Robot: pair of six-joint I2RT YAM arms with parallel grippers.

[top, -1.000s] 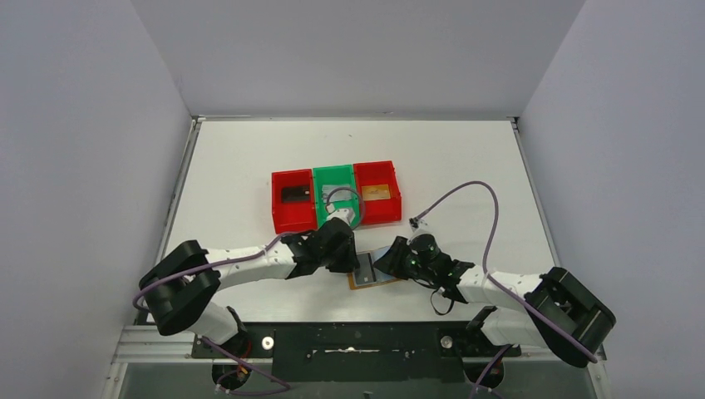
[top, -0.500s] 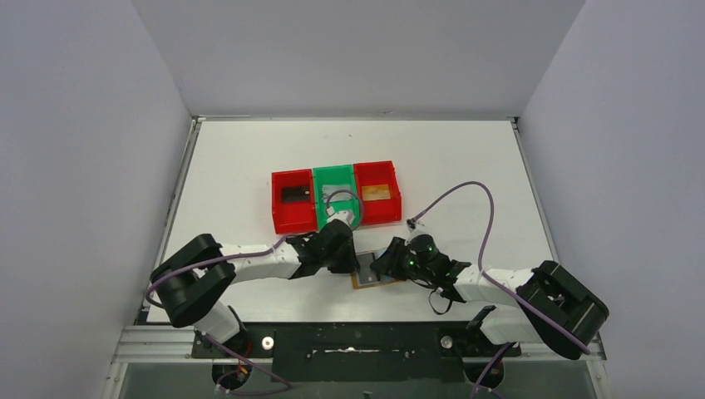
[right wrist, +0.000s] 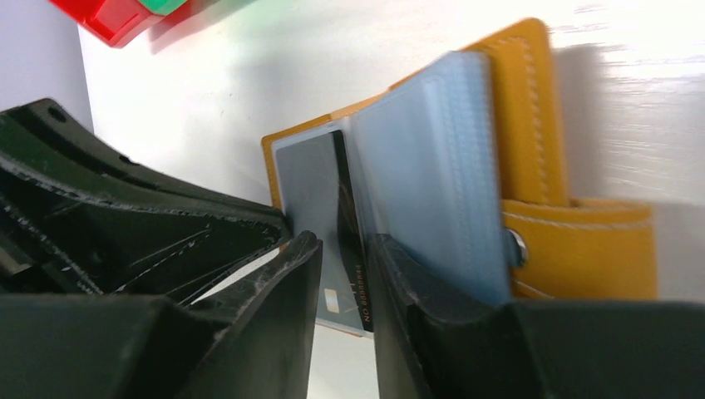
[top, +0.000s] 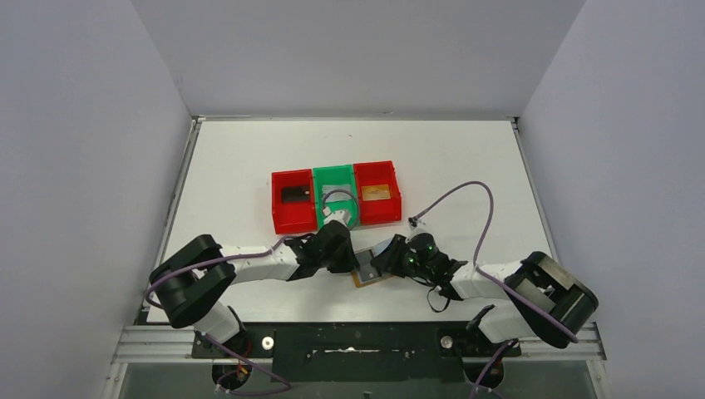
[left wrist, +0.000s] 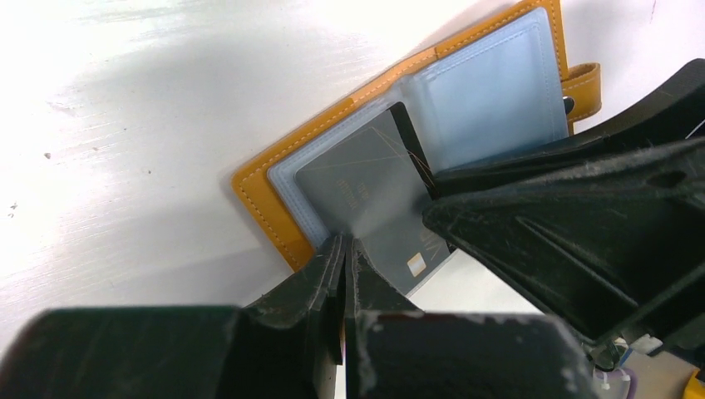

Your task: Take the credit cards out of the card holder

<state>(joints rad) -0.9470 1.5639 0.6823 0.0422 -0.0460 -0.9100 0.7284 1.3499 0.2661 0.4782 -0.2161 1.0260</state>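
Silver-grey card (left wrist: 366, 183) edge against the closed left fingers (left wrist: 320, 274)

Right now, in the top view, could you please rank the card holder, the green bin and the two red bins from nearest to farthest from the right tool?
1. card holder, at the right tool tips, near side.
2. right red bin, just beyond, right end of the row.
3. green bin, middle of the row.
4. left red bin, left end.

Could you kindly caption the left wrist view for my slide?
Left tool, shut, at the grey card in the open card holder.
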